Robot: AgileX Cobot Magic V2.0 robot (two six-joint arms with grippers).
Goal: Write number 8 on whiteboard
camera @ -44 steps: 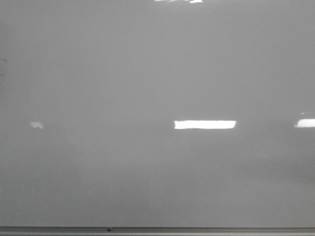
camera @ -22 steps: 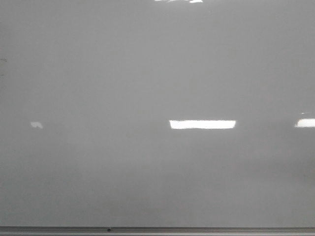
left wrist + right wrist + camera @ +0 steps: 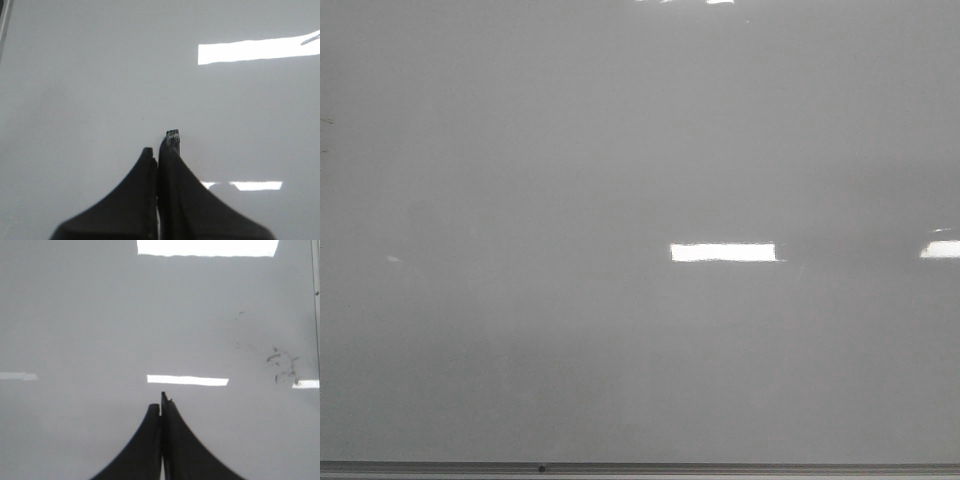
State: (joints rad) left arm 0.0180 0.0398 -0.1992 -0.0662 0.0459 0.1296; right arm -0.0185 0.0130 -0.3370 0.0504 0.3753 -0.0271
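The glossy pale grey whiteboard (image 3: 620, 150) fills the front view, unmarked; no number 8 is drawn yet. Since a moment ago only its bright reflections have shifted. The left end effector (image 3: 162, 150) and the right end effector (image 3: 161, 407) both hover pinched closed, no marker visible.

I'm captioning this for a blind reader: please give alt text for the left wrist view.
The left claw, black and shut, hovers over a blank glossy whiteboard with no number written on it. Bright rectangular light reflections streak the board's surface.

Faint black smudges (image 3: 280, 362) (marker residue)
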